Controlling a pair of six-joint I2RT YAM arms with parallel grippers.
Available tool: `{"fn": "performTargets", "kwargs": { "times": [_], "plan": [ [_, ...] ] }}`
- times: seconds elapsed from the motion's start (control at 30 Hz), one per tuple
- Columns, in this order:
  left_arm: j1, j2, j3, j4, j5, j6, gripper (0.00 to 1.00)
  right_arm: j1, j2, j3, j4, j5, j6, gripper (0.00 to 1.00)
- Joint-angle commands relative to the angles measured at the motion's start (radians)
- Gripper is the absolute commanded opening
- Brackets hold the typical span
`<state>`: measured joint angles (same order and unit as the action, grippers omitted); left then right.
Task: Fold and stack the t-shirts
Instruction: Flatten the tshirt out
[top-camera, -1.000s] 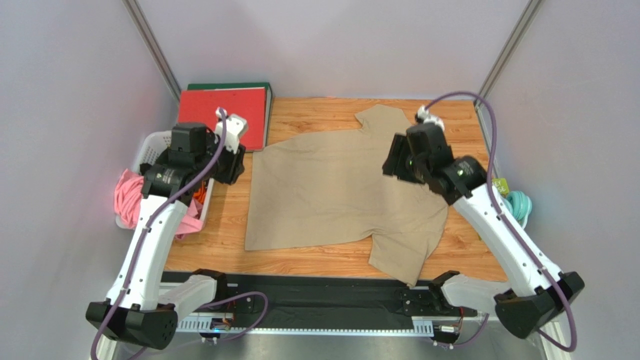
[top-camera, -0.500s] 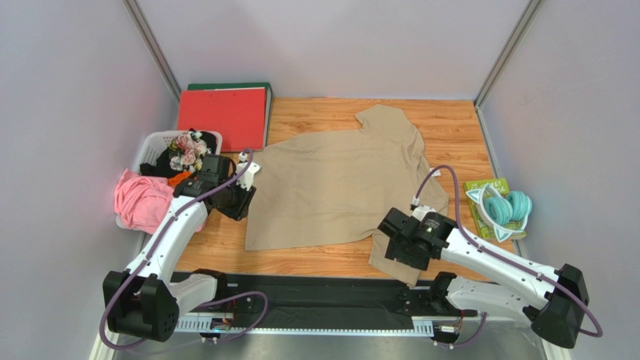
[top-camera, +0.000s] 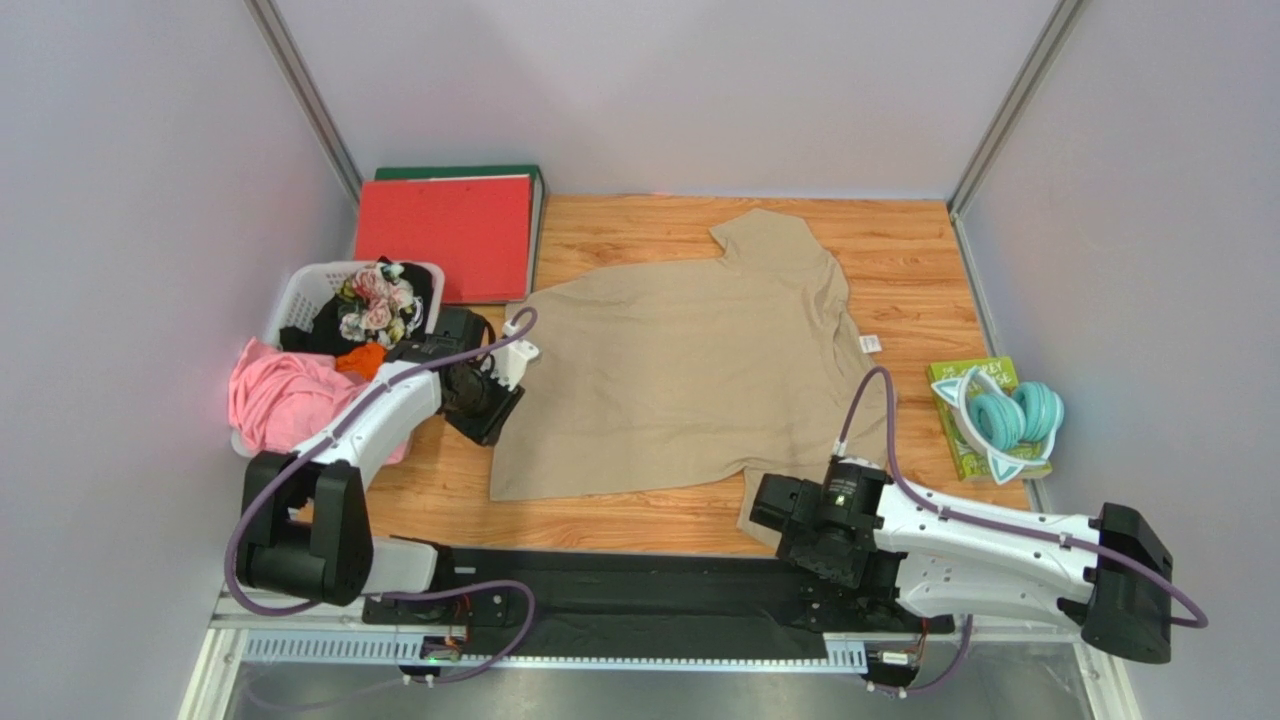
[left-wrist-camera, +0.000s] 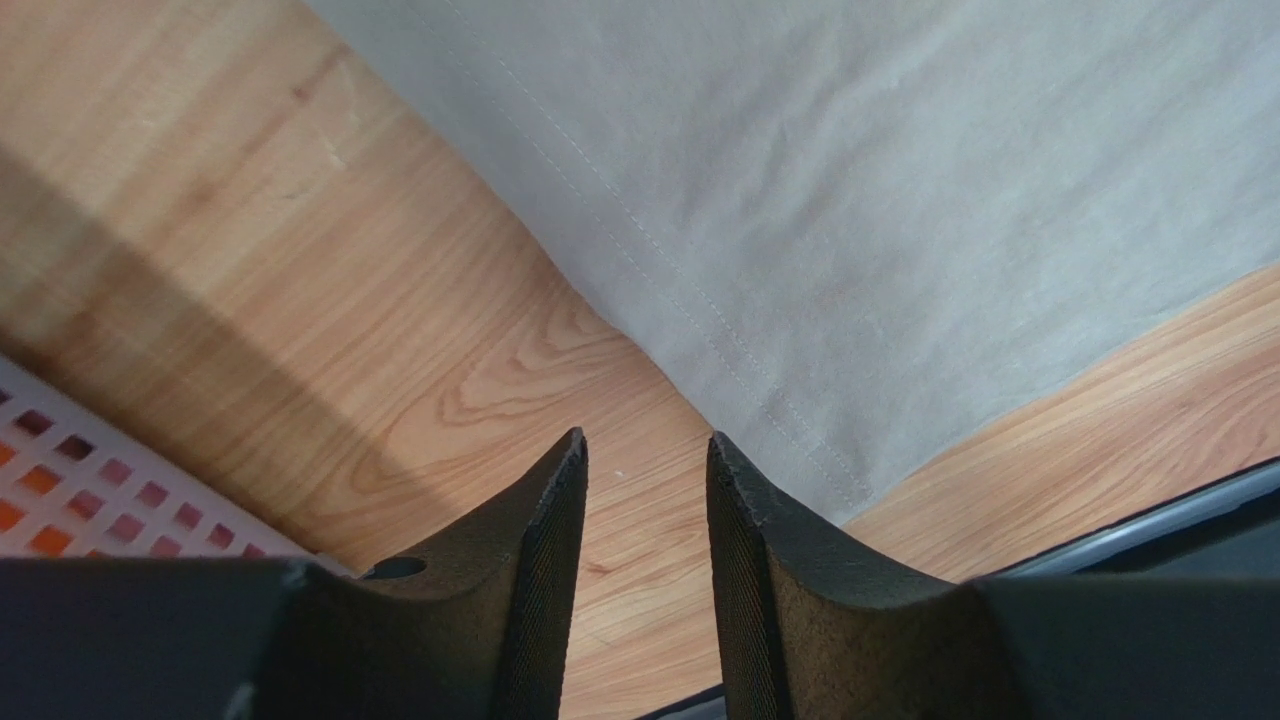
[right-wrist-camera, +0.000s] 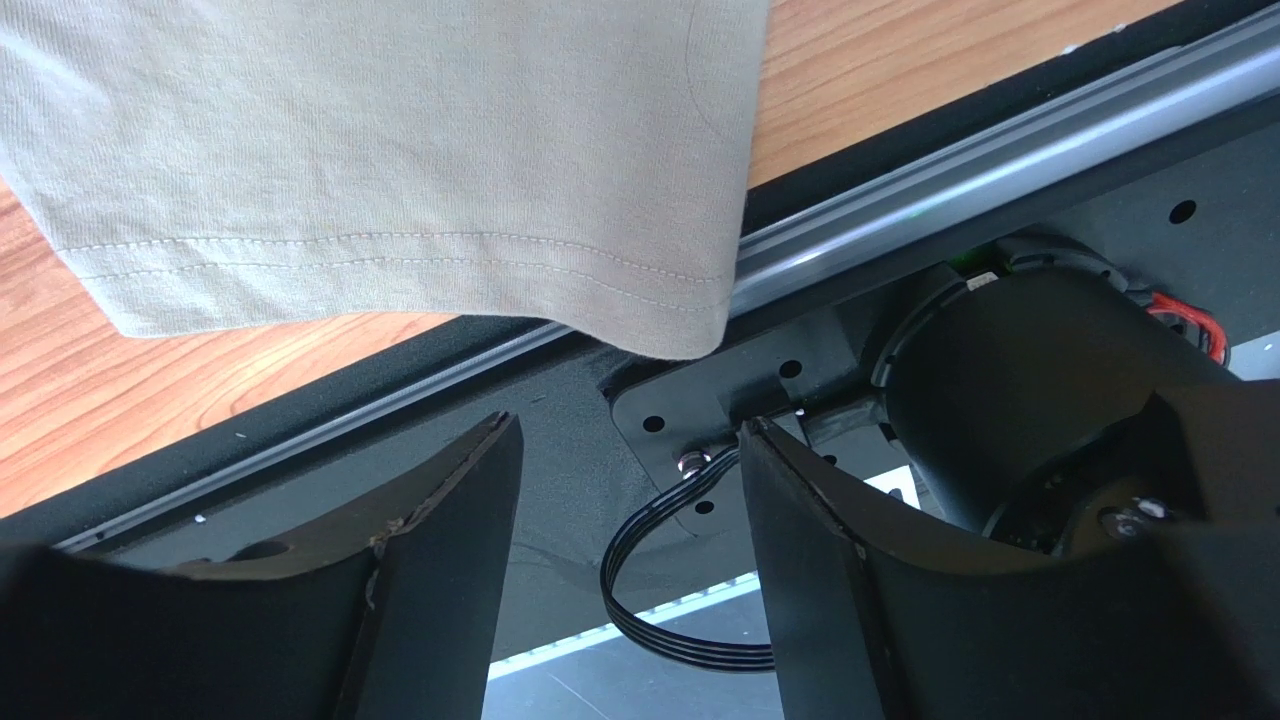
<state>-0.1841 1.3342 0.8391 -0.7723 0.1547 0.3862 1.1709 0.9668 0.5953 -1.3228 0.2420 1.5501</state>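
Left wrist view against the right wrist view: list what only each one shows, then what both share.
Only the left wrist view shows a corner of the white perforated plastic basket, and the tan-beige cloth t-shirt's long stitched hem running to a corner. Only the right wrist view shows a sleeve hem lapping past the table edge onto the grey metal rail, and a round black motor housing. Both show the t-shirt, the light wooden tabletop, and dark fingers, the left fingers and the right fingers, apart with nothing between.

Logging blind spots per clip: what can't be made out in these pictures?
- Top view: right gripper covers part of t-shirt's near sleeve.
- Top view: white label too small to read.
- Top view: basket clothes heaped, count unclear.
- Left wrist: t-shirt cut off beyond its hem corner.
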Motion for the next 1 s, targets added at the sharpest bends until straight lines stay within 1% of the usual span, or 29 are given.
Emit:
{"fn": "performTargets", "kwargs": {
  "times": [0.0, 0.1, 0.23, 0.43, 0.63, 0.73, 0.9, 0.97],
  "plan": [
    [-0.017, 0.039, -0.04, 0.019, -0.018, 0.069, 0.41, 0.009, 0.001, -0.002, -0.07, 0.011, 0.064, 0.61],
    [-0.047, 0.036, -0.069, 0.025, -0.026, 0.079, 0.41, 0.007, 0.019, 0.014, -0.087, 0.032, 0.054, 0.61],
    [-0.101, 0.026, -0.09, 0.025, -0.046, 0.072, 0.41, 0.009, 0.044, 0.012, -0.066, 0.036, 0.045, 0.61],
    [-0.109, 0.051, -0.097, 0.041, -0.058, 0.059, 0.41, 0.009, 0.082, 0.001, -0.012, 0.02, 0.025, 0.61],
    [-0.11, 0.051, -0.106, 0.036, -0.053, 0.056, 0.41, 0.009, 0.093, 0.003, -0.012, 0.025, 0.021, 0.61],
    [-0.11, 0.025, -0.107, -0.019, -0.046, 0.066, 0.44, 0.009, 0.085, 0.009, -0.018, 0.032, 0.018, 0.61],
    [-0.11, -0.078, -0.098, -0.105, 0.002, 0.074, 0.48, 0.009, 0.09, 0.011, -0.003, 0.037, 0.011, 0.61],
    [-0.114, -0.111, -0.112, -0.11, 0.008, 0.094, 0.49, 0.009, 0.096, 0.012, -0.003, 0.039, 0.01, 0.61]
  ]
}}
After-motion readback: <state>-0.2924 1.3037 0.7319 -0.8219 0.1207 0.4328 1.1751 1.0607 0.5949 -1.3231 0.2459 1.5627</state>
